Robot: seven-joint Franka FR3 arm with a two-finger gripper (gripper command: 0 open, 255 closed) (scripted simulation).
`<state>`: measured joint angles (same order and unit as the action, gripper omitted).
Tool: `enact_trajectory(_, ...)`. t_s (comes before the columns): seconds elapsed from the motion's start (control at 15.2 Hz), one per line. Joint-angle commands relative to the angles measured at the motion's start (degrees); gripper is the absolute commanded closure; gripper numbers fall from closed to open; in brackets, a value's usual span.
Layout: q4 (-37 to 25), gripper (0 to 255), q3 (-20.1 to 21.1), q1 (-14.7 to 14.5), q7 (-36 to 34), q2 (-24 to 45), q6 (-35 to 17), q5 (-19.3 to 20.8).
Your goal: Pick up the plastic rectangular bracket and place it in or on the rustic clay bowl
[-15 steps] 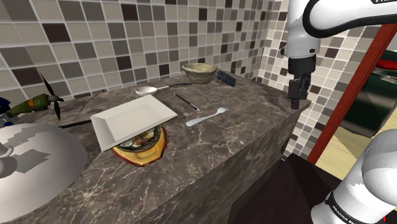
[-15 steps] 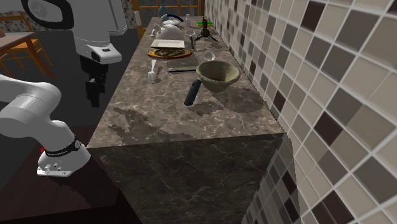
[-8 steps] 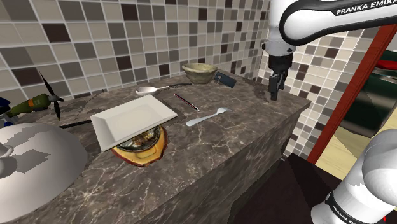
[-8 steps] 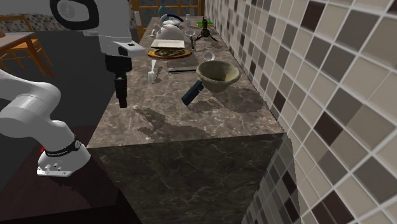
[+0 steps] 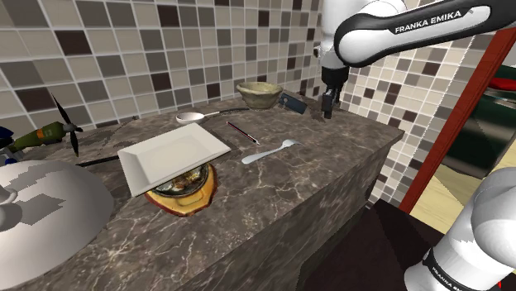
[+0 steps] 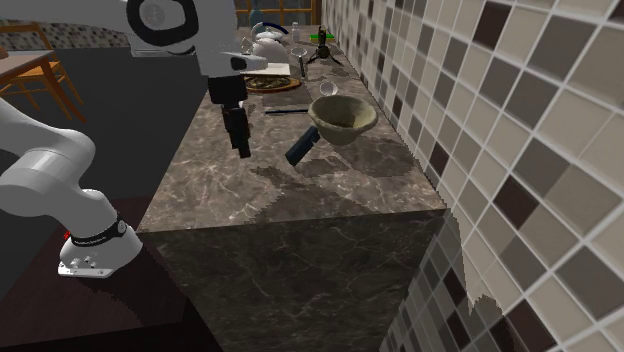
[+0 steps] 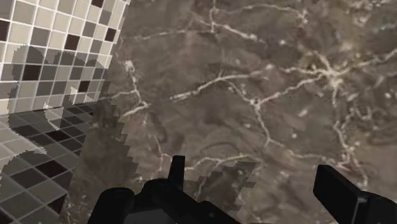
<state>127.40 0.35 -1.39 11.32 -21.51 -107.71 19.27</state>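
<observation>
The dark, slim rectangular bracket sits just above centre in the second exterior view, seemingly propped against the olive rough clay bowl. The all-black two-finger gripper hangs to its left, fingers spread and empty (bare counter between them). The bracket looks light, stiff and smooth, so pinching across its narrow width seems best.

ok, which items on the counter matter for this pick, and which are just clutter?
Job: dark bracket beside the bowl; open tool.
Clutter: white square plate; white utensil; thin dark stick; white ladle.
</observation>
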Motion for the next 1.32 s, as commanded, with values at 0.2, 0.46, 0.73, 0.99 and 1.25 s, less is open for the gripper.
enact_trajectory(0.2, -5.95, 0, 1.63, -0.20, -0.07, 6.51, -6.11, 5.38)
enact_trajectory(0.46, -10.41, 0, 2.82, -0.39, -0.48, 10.81, -9.56, 9.46)
enact_trajectory(0.73, -8.96, 0, 2.16, 0.16, -0.85, 11.96, -12.36, 10.16)
enact_trajectory(0.99, -7.84, 0, 1.59, 0.67, -1.21, 13.13, -14.82, 10.84)
enact_trajectory(1.25, -7.84, 0, 1.59, 0.67, -1.21, 13.13, -14.82, 10.84)
